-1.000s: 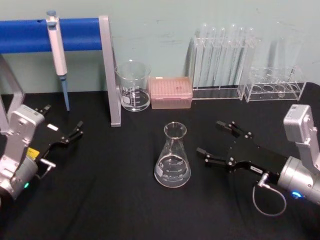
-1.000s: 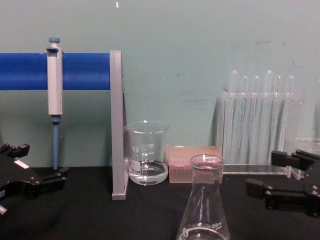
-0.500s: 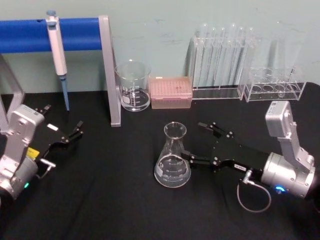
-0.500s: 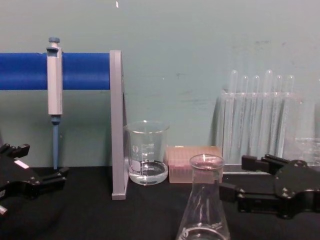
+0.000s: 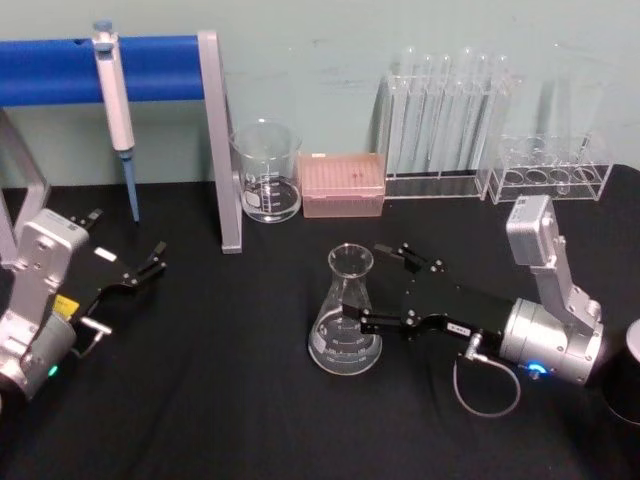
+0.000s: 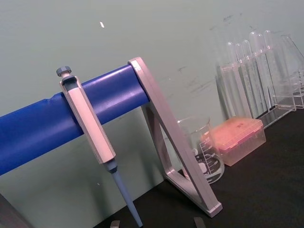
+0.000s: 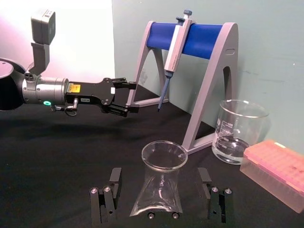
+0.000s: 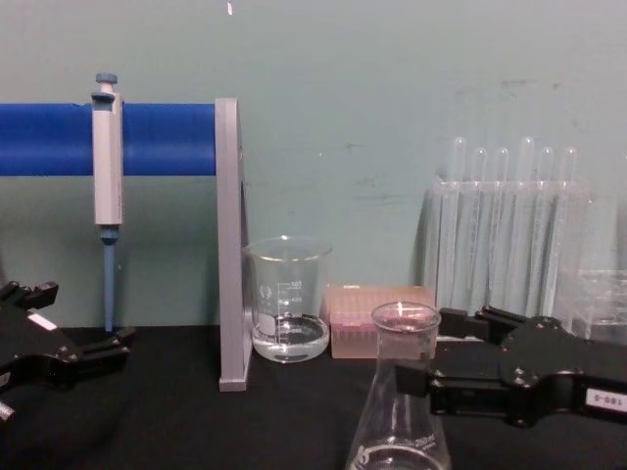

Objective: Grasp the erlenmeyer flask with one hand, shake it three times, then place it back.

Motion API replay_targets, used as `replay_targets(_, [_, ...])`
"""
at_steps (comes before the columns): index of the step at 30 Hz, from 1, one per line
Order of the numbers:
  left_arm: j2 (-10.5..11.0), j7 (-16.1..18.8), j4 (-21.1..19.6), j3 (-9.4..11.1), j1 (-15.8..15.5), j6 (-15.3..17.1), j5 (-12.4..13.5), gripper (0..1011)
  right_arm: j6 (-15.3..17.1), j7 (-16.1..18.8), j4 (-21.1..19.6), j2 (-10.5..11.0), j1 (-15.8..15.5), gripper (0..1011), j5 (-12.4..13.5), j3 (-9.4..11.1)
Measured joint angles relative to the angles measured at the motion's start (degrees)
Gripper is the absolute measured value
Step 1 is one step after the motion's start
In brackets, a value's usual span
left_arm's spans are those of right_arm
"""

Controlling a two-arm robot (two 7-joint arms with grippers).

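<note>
fingers [image 7: 114,176]: right gripper [image 5: 362,281], spread wide, one either side of the flask [image 5: 345,335], clear of the glass; held level at the upper cone, likely to clamp below the neck. flask: mid-table [image 5: 200,400], upright, long axis vertical, mouth up. left gripper [image 5: 127,232]: parked left, fingers apart.

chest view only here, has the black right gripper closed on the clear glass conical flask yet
Observer: Not yet. The right wrist view shows the right gripper open, the clear glass conical flask between its fingers, gaps both sides.
Operator: is its base on the table
Observer: Yes, the head view shows it flat on the black table.
Operator: and the left arm
Observer: The left gripper is open at the table's left side, away from the flask.
</note>
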Motion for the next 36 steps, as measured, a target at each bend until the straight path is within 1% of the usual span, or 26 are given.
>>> replay_targets(10, [0.0, 0.0, 0.0, 0.0, 0.0, 0.0, 0.0, 1001, -0.3, 0.7, 2.9, -1.4, 2.2, 1000, 0.1, -1.4])
replay_targets(20, [0.0, 0.0, 0.0, 0.0, 0.0, 0.0, 0.0, 1001, -0.6, 1.4, 5.6, -2.6, 4.0, 1000, 0.1, -2.4])
replay_targets(36, [0.0, 0.0, 0.0, 0.0, 0.0, 0.0, 0.0, 1001, -0.9, 2.2, 7.6, -3.3, 5.4, 1000, 0.2, -3.1])
